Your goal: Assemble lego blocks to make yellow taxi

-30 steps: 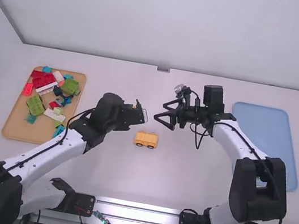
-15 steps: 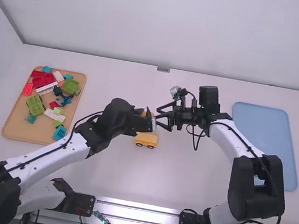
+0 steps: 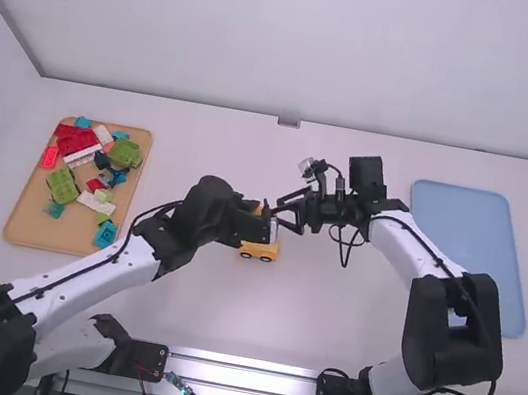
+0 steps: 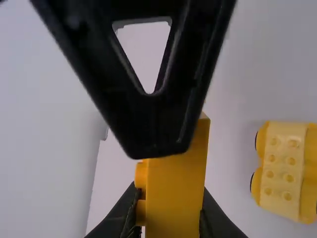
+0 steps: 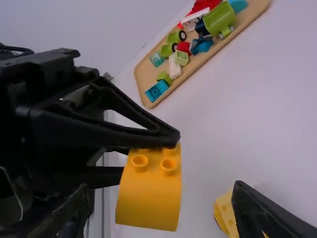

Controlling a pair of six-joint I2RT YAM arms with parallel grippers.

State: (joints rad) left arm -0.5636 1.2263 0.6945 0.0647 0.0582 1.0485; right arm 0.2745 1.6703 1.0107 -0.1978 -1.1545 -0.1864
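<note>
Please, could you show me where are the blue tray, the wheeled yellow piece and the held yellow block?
Blue tray point(image 3: 477, 228): high view, on its bare floor.
Wheeled yellow piece point(image 4: 282, 167): left wrist view, on its studded top.
Held yellow block point(image 5: 149, 198): right wrist view, on its smooth side, below the studs.

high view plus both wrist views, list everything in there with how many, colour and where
table: one, white, under everything
tan tray: one, table's left side
mixed blocks: many, overlapping; red, green, blue, white, on tan tray
blue tray: one, table's right side
wheeled block: one, yellow, mid-table
studded block: one, yellow, in left tool
rails: several, silver, near edge
arms: two, white and black
tools: two, black, left gripping, right open beside the studded block
</note>
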